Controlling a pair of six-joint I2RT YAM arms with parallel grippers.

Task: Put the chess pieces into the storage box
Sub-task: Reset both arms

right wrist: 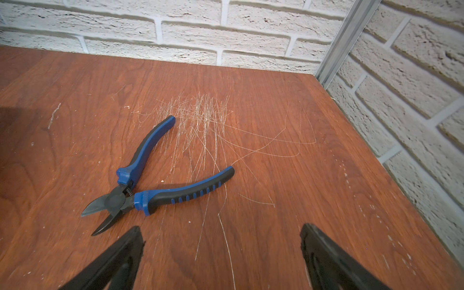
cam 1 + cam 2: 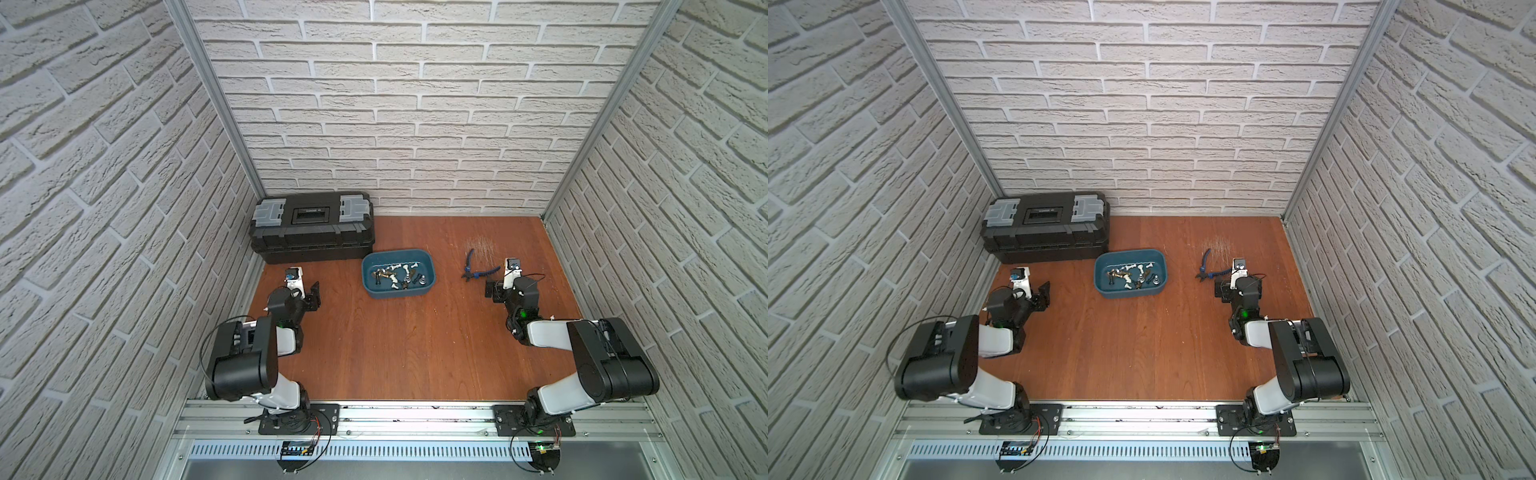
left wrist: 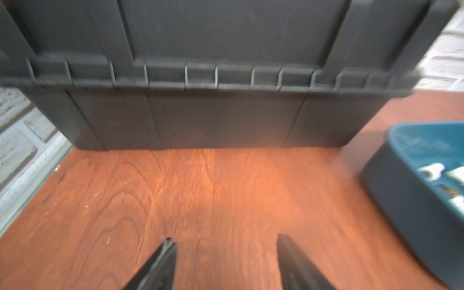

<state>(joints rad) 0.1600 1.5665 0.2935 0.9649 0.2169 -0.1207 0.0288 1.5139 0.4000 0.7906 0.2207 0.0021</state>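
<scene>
Spread and empty, the left gripper (image 3: 226,239) faces the black toolbox (image 3: 200,113), the right gripper (image 1: 222,228) sees the pliers (image 1: 155,195) near the free corner of the table (image 1: 288,100), while both top views show the chess pieces (image 2: 399,277) lying inside the storage box (image 2: 388,294).

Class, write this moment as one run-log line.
chess pieces: in storage box | left gripper: open, empty | right gripper: open, empty | pliers: lying on table, not held

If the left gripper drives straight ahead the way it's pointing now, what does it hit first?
Most likely the front wall of the black plastic toolbox: the left gripper faces it squarely, with only bare wooden tabletop between. The teal plastic tub sits off that line.
</scene>
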